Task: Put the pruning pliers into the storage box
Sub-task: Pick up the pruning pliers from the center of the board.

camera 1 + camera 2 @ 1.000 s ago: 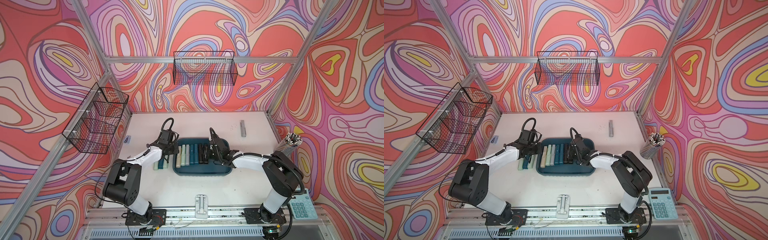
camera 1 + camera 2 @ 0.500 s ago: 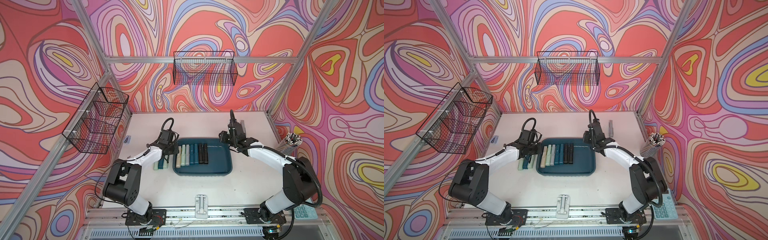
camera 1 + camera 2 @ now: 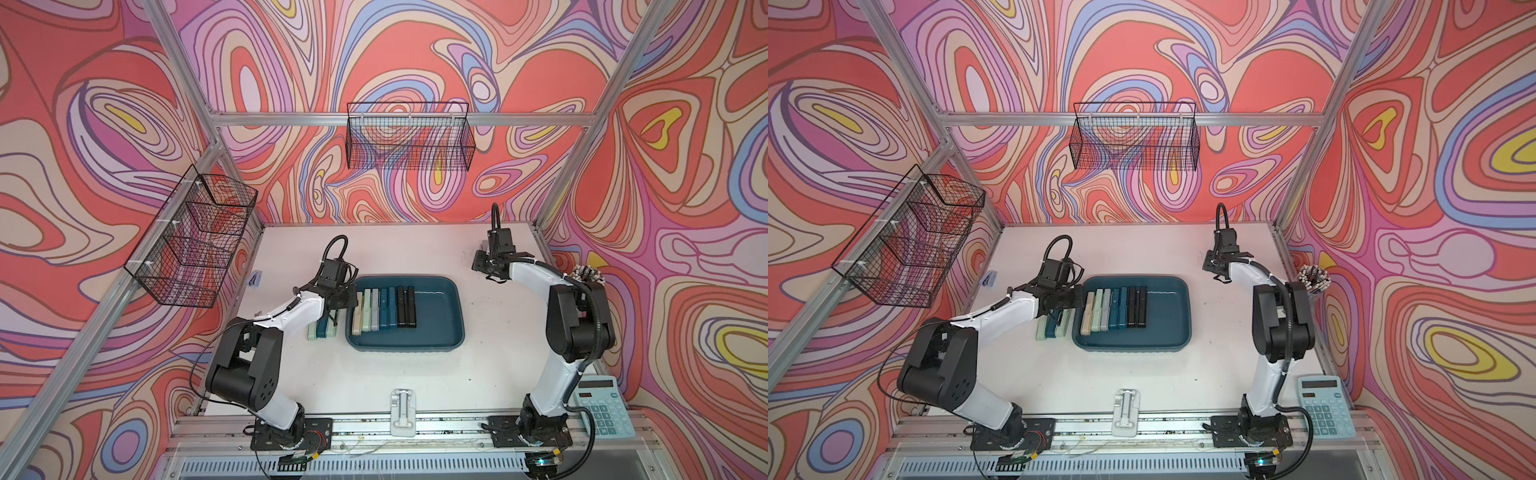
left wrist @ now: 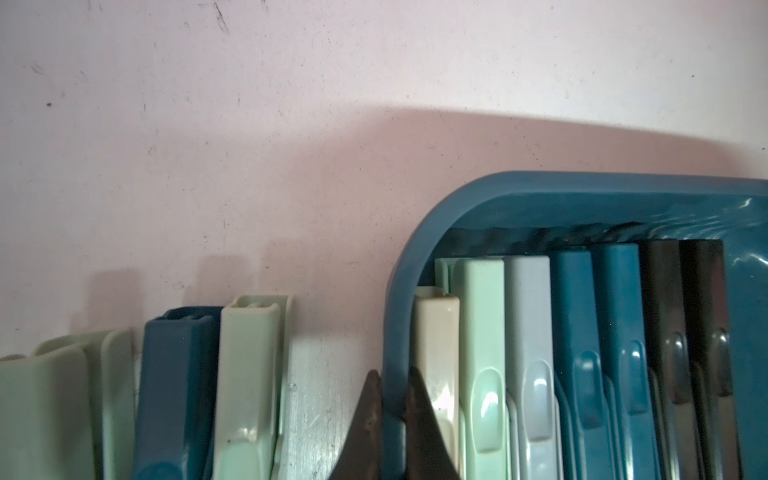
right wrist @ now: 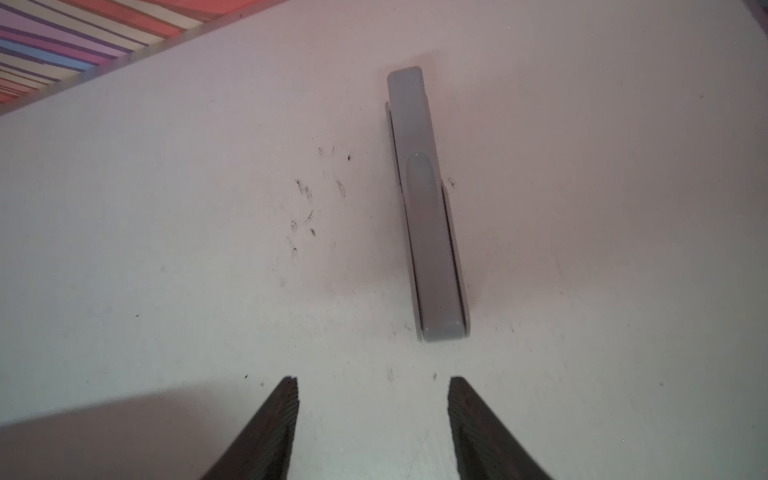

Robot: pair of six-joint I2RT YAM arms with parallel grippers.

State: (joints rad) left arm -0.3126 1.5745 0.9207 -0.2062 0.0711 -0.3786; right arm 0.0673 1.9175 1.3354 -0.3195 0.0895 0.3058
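Moved since a second ago: your right gripper (image 3: 488, 270) has left the storage box (image 3: 459, 309) and swung to the far right corner of the table (image 3: 374, 374), its jaws widening on the way; the left arm and the box have not shifted.
Left arm: your left gripper (image 4: 395, 370) is clamped on the box's left end wall, one finger inside the rim and one outside.
Reason, as a judgement: that pinch likely anchors the box so it does not slide while tools go in.
Right arm: jaws stand apart with nothing between them, over bare table just short of a grey tool (image 5: 426, 208).
Grey tool: lies flat and alone, well apart from the box; it is a narrow bar with an oval tab like those stowed, but you cannot settle here whether it belongs to the set.
In the box: seven pruning pliers (image 3: 382, 309) lie side by side against the left wall (cream, pale green, grey, two teal, two black); the right half is bare.
Outside the box: at least three loose pliers (image 3: 322, 330) lie on the table just beside the left wall, parallel to the stowed row, in pale green and teal.
Appearance: glossy, square-ended plastic bars, each with a raised oval thumb tab.
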